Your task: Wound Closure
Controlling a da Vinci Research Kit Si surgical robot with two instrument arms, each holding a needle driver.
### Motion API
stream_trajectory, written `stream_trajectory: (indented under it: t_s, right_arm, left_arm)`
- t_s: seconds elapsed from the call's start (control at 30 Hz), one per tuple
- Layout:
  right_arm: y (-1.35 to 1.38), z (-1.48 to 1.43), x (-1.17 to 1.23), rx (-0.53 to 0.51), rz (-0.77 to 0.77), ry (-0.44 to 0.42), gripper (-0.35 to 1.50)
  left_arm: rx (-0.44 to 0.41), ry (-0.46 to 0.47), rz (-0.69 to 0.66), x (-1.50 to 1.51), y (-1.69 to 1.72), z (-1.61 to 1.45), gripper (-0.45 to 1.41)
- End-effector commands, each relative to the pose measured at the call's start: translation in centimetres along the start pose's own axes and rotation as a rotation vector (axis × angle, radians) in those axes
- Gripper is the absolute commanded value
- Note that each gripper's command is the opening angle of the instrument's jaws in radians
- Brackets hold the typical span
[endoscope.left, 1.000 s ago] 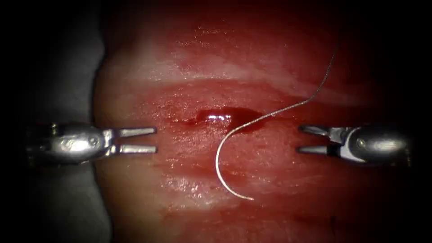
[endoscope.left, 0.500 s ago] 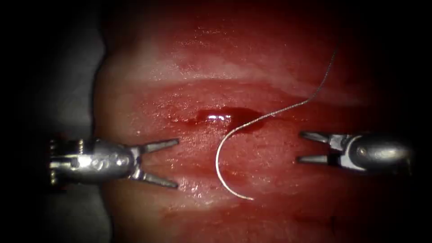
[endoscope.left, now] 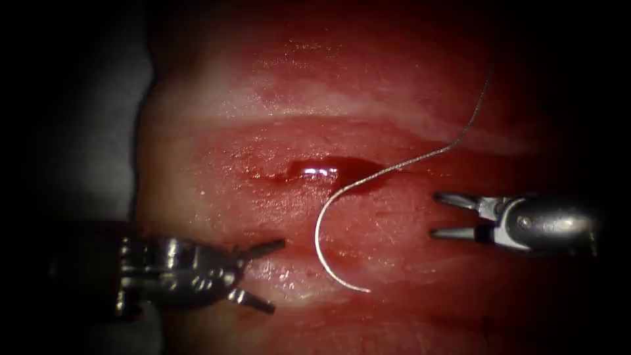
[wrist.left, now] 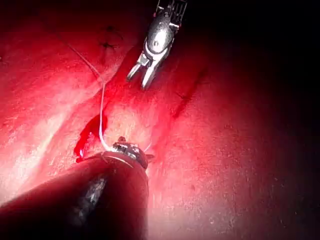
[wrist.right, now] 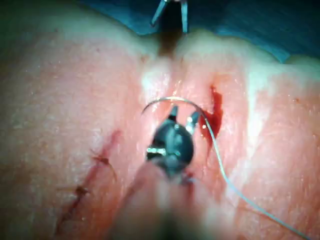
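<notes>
the thin, bright curved needle (endoscope.left: 320, 236) lies free on the tissue (endoscope.left: 394, 98) just below the cut (endoscope.left: 328, 169), its thread (endoscope.left: 460, 135) trailing up to the right. the left tool (endoscope.left: 263, 276), jaws spread and empty, sits near the needle's left; the right tool (endoscope.left: 442, 215), also spread and empty, is well apart on its right.

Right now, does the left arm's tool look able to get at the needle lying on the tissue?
Probably yes. The left tool has its jaws open and holds nothing, and bare tissue lies between it and the needle, which rests free below the cut. The right tool is off to the right.
</notes>
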Motion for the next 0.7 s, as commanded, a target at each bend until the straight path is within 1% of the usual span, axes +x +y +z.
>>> stream_trajectory:
  t_s: [0.03, 0.07, 0.13, 0.17, 0.23, 0.3, 0.4, 0.63, 0.7]
  right_arm:
    - [-0.08, 0.07, -0.04, 0.004, 0.003, 0.0, 0.33]
    - [-0.09, 0.07, -0.05, 0.004, 0.002, 0.0, 0.33]
    - [-0.09, 0.07, -0.05, 0.004, 0.002, 0.0, 0.33]
    - [-0.09, 0.07, -0.05, 0.004, 0.002, 0.0, 0.33]
    - [-0.09, 0.07, -0.05, 0.004, 0.002, 0.0, 0.33]
    - [-0.09, 0.07, -0.05, 0.004, 0.002, 0.0, 0.33]
    - [-0.09, 0.07, -0.05, 0.004, 0.002, 0.0, 0.33]
    - [-0.09, 0.07, -0.05, 0.004, 0.002, 0.0, 0.33]
    - [-0.09, 0.07, -0.05, 0.004, 0.002, 0.0, 0.33]
  left_arm:
    - [0.006, -0.007, -0.004, 0.05, 0.06, 0.15, 0.58]
    - [0.01, -0.01, -0.002, 0.07, 0.06, 0.18, 0.52]
    - [0.013, -0.047, 0.018, 0.18, 0.01, 0.4, 0.47]
    - [0.011, -0.06, 0.029, 0.2, 0.01, 0.48, 0.47]
    - [0.01, -0.07, 0.034, 0.22, 0.01, 0.53, 0.47]
    - [0.008, -0.099, 0.049, 0.25, 0.04, 0.69, 0.47]
    - [0.008, -0.115, 0.074, 0.29, 0.05, 0.83, 0.47]
    - [-0.012, -0.161, 0.088, 0.23, 0.03, 1.07, 0.47]
    - [-0.024, -0.18, 0.089, 0.22, 0.05, 1.21, 0.47]
